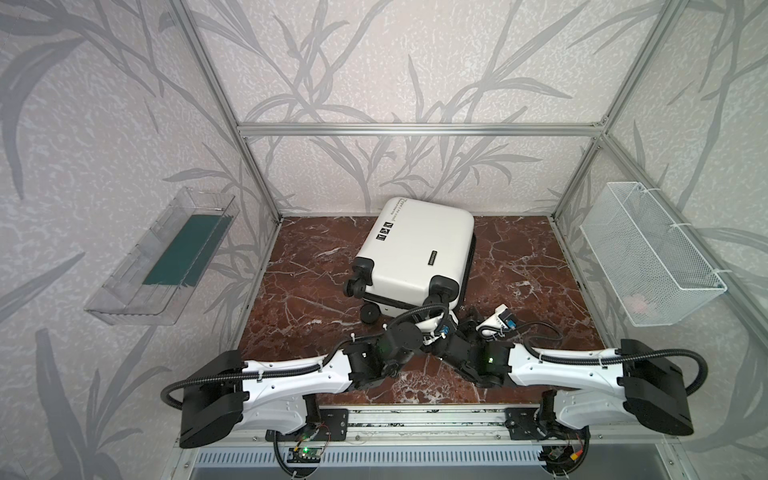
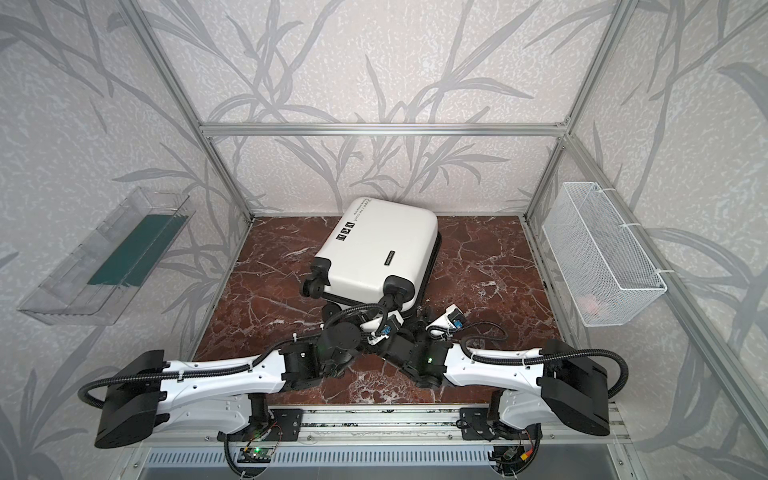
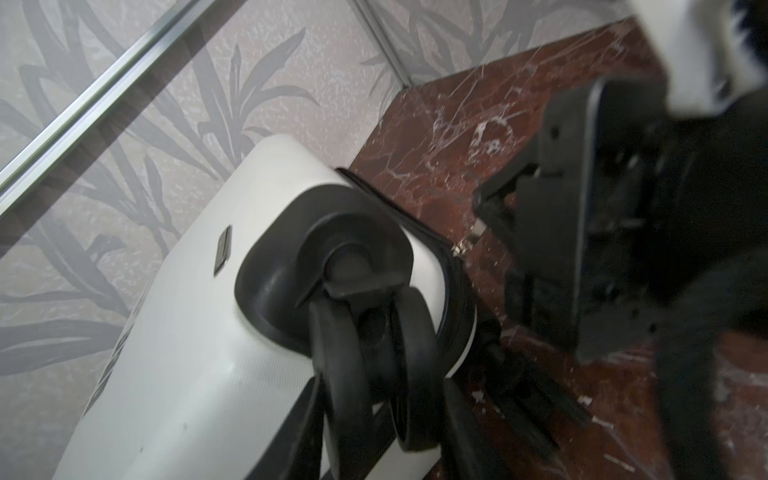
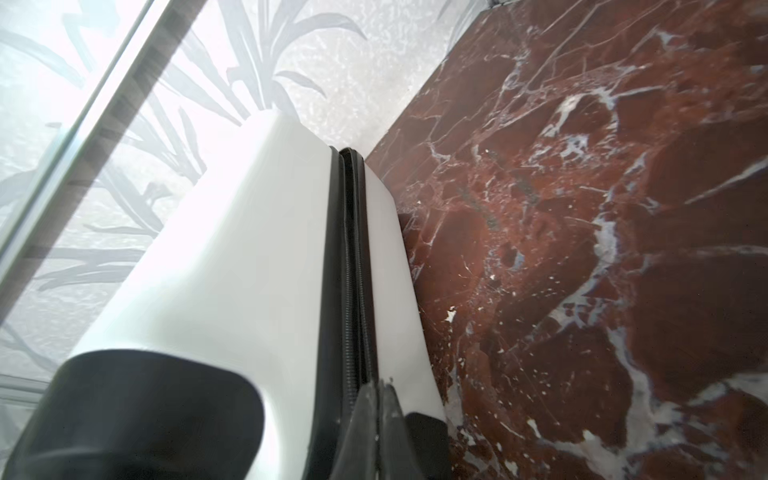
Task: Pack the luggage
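Both grippers hold the luggage [image 1: 415, 245] near the table's [image 1: 316, 266] middle: right gripper [image 4: 378, 399] pinches its zipper pull [image 3: 467, 241], left gripper [image 3: 380, 386], half-open, clasps a wheel [image 3: 336, 353]. Next, probably unzip steadily.

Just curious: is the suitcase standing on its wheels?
No, the white suitcase lies on its broad side on the marble tabletop, wheels pointing sideways.

The left gripper [image 3: 382, 390], blurred and cut off at the frame edge, flanked a black caster wheel [image 3: 336, 353]; contact could not be told. The right gripper [image 4: 377, 395] showed only closed tips. Black print [image 1: 404, 205] on the small white hard-shell suitcase [image 1: 415, 245] was too small to read.
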You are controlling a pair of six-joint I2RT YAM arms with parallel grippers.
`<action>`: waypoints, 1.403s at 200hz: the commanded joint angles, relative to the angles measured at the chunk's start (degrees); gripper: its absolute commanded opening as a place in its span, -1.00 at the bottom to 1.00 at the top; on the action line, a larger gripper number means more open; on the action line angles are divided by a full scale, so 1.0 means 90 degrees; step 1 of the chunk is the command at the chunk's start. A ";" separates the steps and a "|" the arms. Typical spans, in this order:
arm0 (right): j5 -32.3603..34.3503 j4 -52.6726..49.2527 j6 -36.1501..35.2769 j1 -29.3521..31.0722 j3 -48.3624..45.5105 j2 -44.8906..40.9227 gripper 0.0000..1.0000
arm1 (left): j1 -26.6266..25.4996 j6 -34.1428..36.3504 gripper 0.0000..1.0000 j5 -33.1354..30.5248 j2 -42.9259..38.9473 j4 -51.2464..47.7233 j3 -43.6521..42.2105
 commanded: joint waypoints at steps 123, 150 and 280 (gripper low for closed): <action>0.2742 -0.7179 0.4394 0.1029 -0.0173 0.0561 -0.04 | 0.0036 -0.0322 -0.67 -0.0527 -0.0394 0.1337 0.0521; 0.2739 -0.7320 0.4389 0.1149 -0.0088 0.0556 0.05 | 0.0082 -0.0396 -0.09 -0.0592 -0.0591 0.1187 0.0538; 0.2734 -0.8146 0.4399 0.1521 0.1919 0.2324 0.24 | 0.1103 -0.1676 0.99 -0.0732 -0.1525 -0.0251 0.0906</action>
